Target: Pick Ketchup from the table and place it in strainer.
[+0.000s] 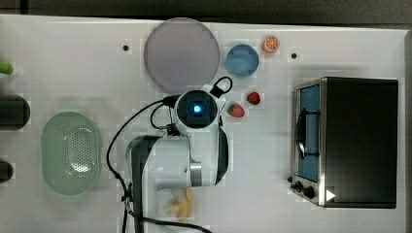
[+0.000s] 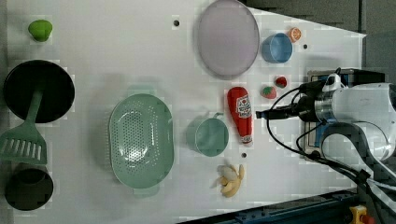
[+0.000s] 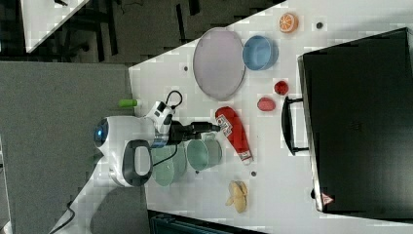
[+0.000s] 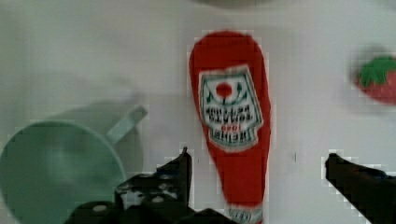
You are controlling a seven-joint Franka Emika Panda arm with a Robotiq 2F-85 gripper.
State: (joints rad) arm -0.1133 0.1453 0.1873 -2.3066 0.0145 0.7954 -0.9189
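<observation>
One Ketchup (image 2: 240, 114); one strainer (image 2: 140, 140); one mug (image 2: 211, 136); two strawberries (image 2: 274, 87); one plate (image 2: 228, 38); one blue bowl (image 2: 276, 47)

A robot lab set up as a mock kitchen. A white table (image 2: 116, 46) with bolt holes carries toy fruit, a toaster oven (image 1: 357, 141) and a spatula (image 2: 25, 140), while bare cables trail from the arm.

The Ketchup (image 4: 231, 126) bottle, lying below the open fingers (image 4: 180, 170), carries a white-bordered label with a tomato picture. Its lettering appears upside down in the wrist view and seems to read "HEINZ TOMATO KETCHUP"; the smaller print is illegible.
</observation>
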